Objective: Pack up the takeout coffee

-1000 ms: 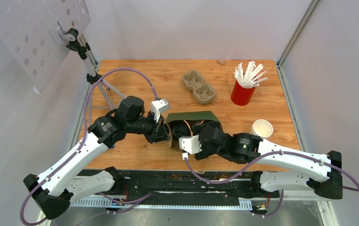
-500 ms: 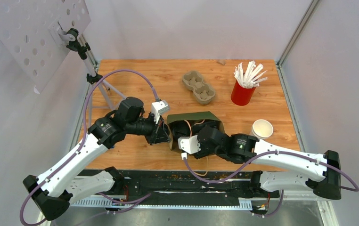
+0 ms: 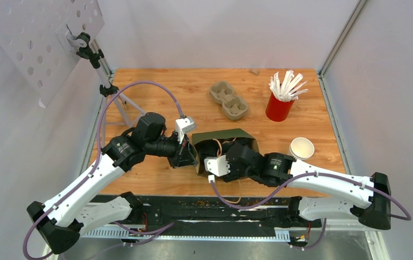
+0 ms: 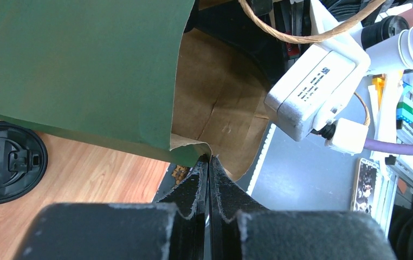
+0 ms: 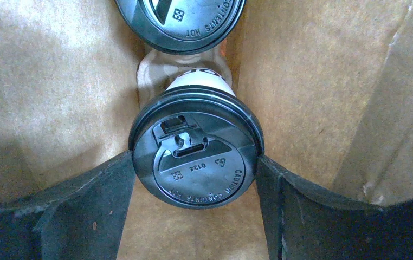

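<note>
A green paper bag [image 3: 221,135] with a brown inside [image 4: 215,108] lies on the wooden table, mouth toward the arms. My left gripper [image 4: 208,161] is shut on the bag's rim at its left edge, as the top view [image 3: 189,157] also shows. My right gripper [image 5: 195,160] reaches into the bag, its fingers [image 5: 98,200] pressed on both sides of a coffee cup's black lid [image 5: 199,179]. White cup wall shows below the lid. A second lidded cup [image 5: 180,19] stands just beyond it, with brown pulp between them. Both cups are hidden in the top view.
A loose black lid [image 4: 6,162] lies on the table beside the bag. An open white paper cup [image 3: 301,147] stands right of the bag. A grey pulp carrier [image 3: 228,101] and a red cup of white stirrers [image 3: 279,106] stand farther back. A tripod [image 3: 112,92] stands at left.
My right arm has shifted a little left and deeper into the bag. The bag's mouth has widened slightly. My left gripper keeps its hold on the rim.
</note>
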You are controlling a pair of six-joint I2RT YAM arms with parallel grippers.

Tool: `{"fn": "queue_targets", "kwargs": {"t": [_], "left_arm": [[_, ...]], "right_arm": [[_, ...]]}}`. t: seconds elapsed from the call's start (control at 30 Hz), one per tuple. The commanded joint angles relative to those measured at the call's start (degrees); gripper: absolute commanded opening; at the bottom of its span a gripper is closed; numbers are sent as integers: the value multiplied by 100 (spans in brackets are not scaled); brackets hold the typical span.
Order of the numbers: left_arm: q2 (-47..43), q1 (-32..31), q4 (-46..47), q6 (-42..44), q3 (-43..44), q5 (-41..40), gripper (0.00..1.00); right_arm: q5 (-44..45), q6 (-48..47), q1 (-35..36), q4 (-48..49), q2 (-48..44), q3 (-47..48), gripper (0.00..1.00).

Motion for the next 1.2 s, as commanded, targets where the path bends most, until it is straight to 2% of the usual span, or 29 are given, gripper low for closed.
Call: {"fn": "queue_targets", "kwargs": {"t": [0.0,1.17], "left_arm": [[-81,10,279,110,0,206,7],[113,10,155,253,109,225,6]], "right_arm": [[-52,-48,-62,182,37,0,54],[-519,-187,-525,587,195,-193,53]]}}
